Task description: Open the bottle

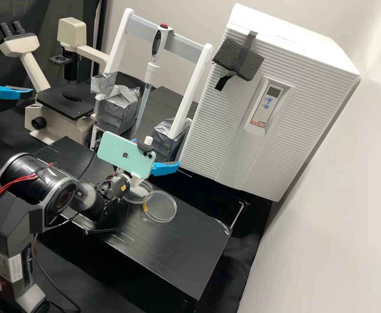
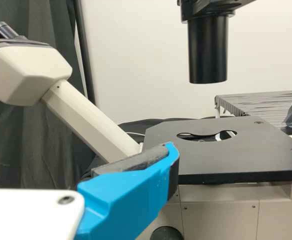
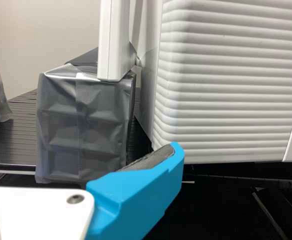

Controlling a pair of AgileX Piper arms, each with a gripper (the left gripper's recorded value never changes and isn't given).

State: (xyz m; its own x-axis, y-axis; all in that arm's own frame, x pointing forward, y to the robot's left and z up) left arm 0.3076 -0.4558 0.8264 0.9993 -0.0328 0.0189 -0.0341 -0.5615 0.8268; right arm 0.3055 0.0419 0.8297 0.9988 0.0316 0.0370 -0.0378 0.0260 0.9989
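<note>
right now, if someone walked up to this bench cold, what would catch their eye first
Most likely the big white ribbed cabinet on the right side of the bench, a black foam block taped to its top edge. Next, the mint green phone mounted on the near arm, close to a clear petri dish. At the back left stands a cream microscope, a pipette hanging in a white frame beside it.

Microscope (image 1: 55, 102) left, pipette stand (image 1: 155, 39) beside it, cabinet (image 1: 242, 100) right, petri dish (image 1: 160, 207) on bench (image 1: 177, 252) in front
</note>
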